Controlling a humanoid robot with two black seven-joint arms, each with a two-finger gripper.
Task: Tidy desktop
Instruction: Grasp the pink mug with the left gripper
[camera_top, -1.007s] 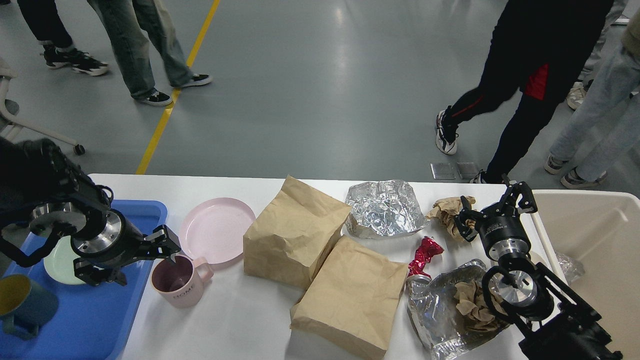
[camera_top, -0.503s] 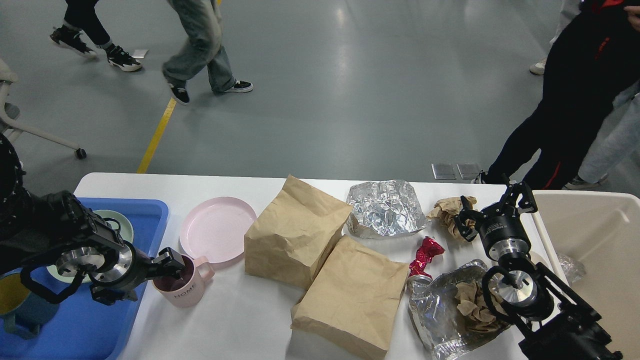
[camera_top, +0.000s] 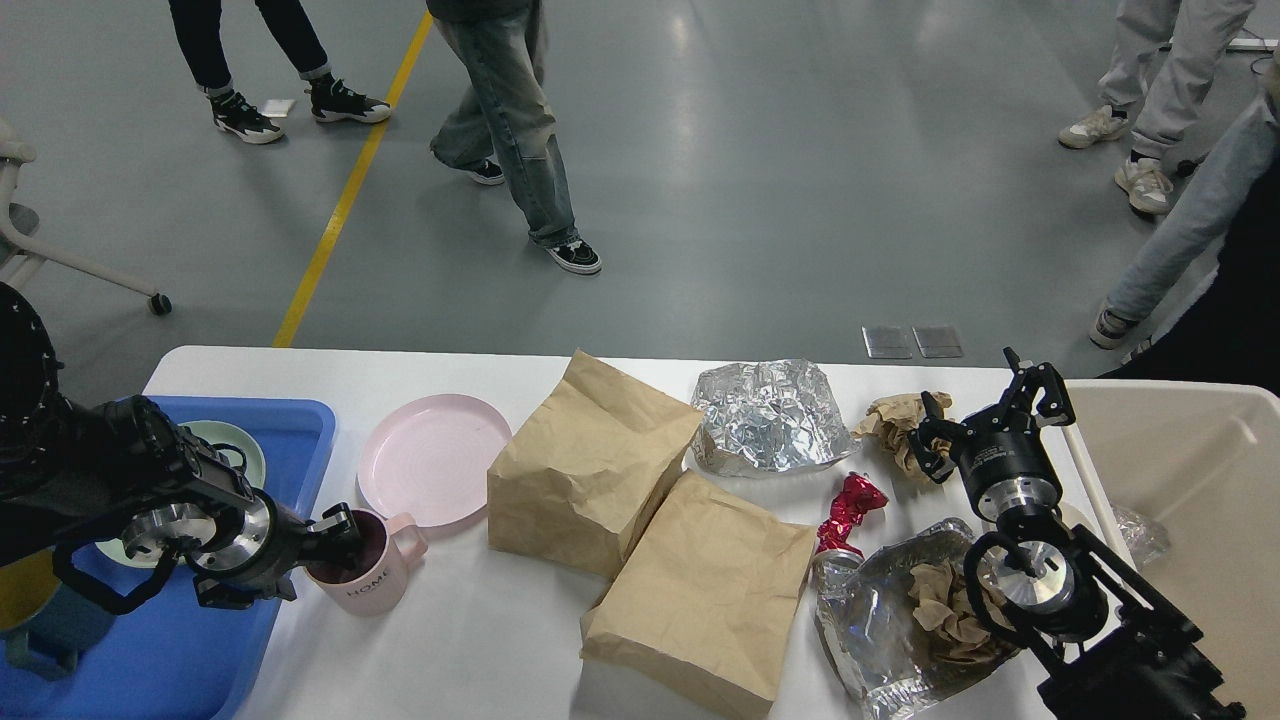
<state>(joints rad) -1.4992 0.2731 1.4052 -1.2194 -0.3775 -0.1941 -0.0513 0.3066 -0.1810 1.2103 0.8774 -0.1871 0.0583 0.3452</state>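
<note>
Desktop (camera_top: 470, 640): large white rectangular tabletop, rounded corners, smooth matte surface. Lies flat, spanning nearly full width of view; far edge meets grey floor. Surface crowded, mostly covered.

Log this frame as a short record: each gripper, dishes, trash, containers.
left gripper: at the pink mug rim, one finger inside; closure unclear
right gripper: open, empty, above crumpled brown paper
dishes: pink plate on desktop
trash: two paper bags, foil, red wrapper
containers: blue tray left, beige bin right
</note>
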